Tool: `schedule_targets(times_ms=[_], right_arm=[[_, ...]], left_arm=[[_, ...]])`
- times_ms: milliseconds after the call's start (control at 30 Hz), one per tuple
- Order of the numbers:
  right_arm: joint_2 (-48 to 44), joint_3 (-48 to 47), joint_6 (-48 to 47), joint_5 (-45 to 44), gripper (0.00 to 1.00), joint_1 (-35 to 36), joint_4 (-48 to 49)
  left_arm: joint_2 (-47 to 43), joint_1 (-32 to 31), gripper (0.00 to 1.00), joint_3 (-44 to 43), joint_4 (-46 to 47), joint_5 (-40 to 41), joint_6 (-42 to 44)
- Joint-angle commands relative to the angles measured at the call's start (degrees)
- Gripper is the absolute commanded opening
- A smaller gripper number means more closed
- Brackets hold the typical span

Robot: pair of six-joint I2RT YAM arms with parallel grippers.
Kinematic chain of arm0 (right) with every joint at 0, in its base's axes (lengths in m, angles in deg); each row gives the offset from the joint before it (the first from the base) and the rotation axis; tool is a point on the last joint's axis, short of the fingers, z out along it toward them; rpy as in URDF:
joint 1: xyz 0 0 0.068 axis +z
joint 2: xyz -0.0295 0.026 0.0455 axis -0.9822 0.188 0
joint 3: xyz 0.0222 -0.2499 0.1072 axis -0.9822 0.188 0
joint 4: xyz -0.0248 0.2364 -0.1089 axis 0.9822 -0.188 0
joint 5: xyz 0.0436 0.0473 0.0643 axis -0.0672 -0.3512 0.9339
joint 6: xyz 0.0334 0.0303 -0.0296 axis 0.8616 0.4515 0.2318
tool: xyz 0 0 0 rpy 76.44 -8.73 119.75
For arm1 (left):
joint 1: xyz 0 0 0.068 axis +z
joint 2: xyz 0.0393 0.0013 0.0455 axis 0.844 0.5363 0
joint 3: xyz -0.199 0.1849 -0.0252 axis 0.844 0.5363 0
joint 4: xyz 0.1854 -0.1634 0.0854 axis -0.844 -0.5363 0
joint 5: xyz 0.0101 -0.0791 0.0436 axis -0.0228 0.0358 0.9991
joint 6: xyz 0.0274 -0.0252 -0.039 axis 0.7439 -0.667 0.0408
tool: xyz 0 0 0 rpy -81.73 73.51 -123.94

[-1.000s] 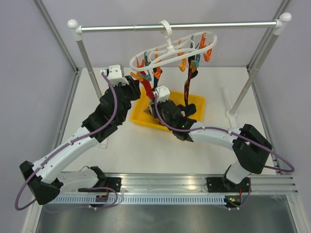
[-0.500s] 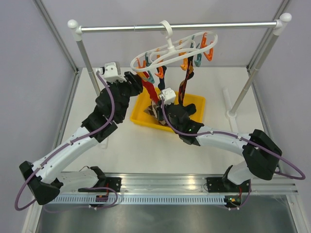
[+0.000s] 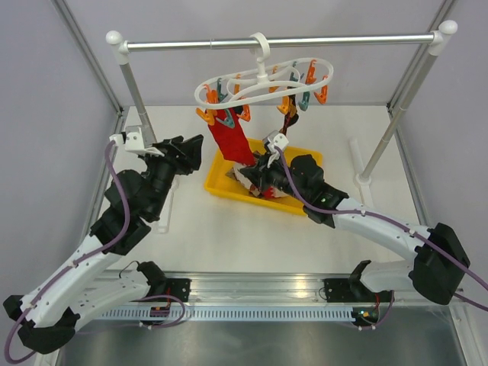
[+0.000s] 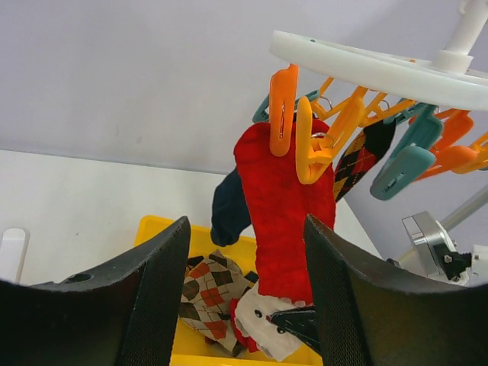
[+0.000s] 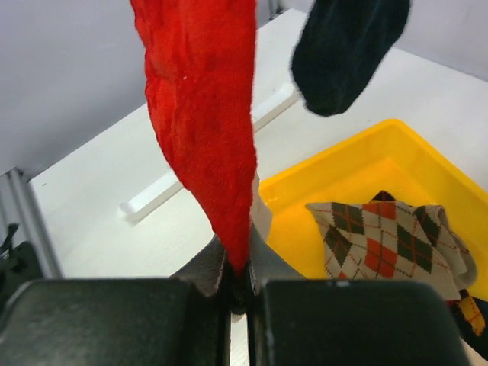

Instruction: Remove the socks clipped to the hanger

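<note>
Black-fingered, the left claw [image 3: 188,146] sits low and to the left of the hanger [image 3: 263,80]. Its jaws are spread wide with nothing between them, and it faces the hanging socks. The white oval hanger hooks onto the silver rail [image 3: 343,38] above the table [image 3: 229,229]. From the hanger's left side a red sock [image 4: 286,206] hangs by an orange peg [image 4: 284,107], stretched downward. Behind it, also under the hanger, dangles a dark navy sock [image 4: 229,210]. Further right is a clipped argyle sock [image 4: 358,156]. Below the hanger's middle the right claw [image 5: 238,278] is clamped tight on the red sock's lower tip. A yellow tray [image 3: 313,164] lies on the table beneath the hanger and holds a loose argyle sock [image 5: 381,236].
</note>
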State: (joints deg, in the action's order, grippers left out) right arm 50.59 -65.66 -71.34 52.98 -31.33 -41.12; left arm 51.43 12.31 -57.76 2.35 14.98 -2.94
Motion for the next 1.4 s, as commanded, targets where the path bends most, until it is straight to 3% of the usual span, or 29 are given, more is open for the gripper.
schedule_targets(times_ms=[0, 167, 300, 700, 1067, 1367], right_arm=[[-2.5, -1.4, 1.5, 12.7, 0.05, -0.9, -2.5], [-3.3, -4.3, 2.5, 22.2, 0.05, -0.9, -5.2], [-5.5, -5.5, 3.4, 24.7, 0.06, -0.9, -6.1], [-14.2, -1.4, 2.4, 22.8, 0.07, -0.9, -11.4], [-15.8, -0.3, 2.9, 23.6, 0.07, -0.9, -11.8], [-15.8, 1.2, 3.3, 24.5, 0.07, -1.0, -11.7]], left_arm=[[-2.4, 0.5, 0.65, 1.3, -2.8, -4.9, -2.6], [-4.1, 0.5, 0.66, 2.8, -3.7, -5.5, -3.9], [-3.2, 0.5, 0.66, 1.8, -5.2, -3.1, -4.3], [6.9, 3.3, 0.64, -12.4, -7.3, 2.3, -5.6], [15.8, 13.8, 0.62, -18.7, -8.2, -6.9, -15.6], [19.7, 15.9, 0.62, -22.6, -5.3, -12.9, -16.2]])
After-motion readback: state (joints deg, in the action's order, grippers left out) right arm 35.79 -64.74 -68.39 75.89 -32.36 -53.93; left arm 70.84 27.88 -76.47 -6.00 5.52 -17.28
